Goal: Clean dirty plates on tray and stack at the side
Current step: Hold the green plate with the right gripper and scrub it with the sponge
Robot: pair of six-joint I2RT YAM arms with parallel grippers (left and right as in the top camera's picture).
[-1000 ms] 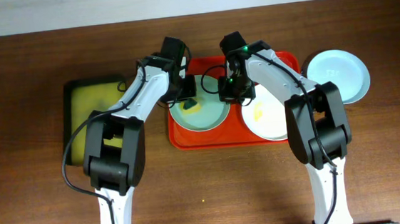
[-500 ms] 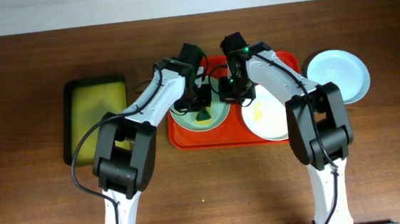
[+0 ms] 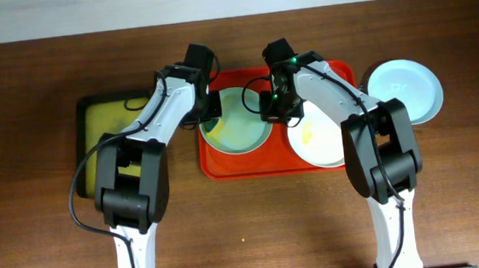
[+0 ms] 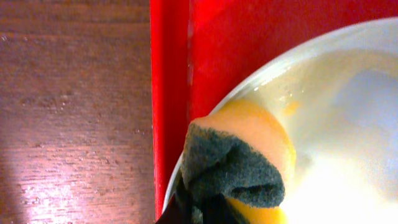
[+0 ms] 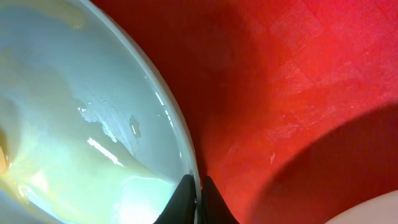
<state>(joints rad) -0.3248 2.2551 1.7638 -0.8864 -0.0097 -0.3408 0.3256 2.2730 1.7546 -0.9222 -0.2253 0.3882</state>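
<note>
Our right claw (image 5: 198, 190) pinches the right rim of the left plate (image 3: 239, 132) on the tray (image 3: 217, 172). Our left claw (image 3: 208, 115) clenches a sponge (image 4: 236, 174) at its left rim. The plate looks stiff, light and smear-slick, so we judge the rim the surest hold.

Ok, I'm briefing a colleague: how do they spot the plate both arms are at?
Find the red tray mid-table. Of its two plates, take the pale blue-green plate on the left, a sponge at its left rim, the right gripper pinching its right rim. Its neighbour is white; the other blue-green plate lies off the tray.
</note>
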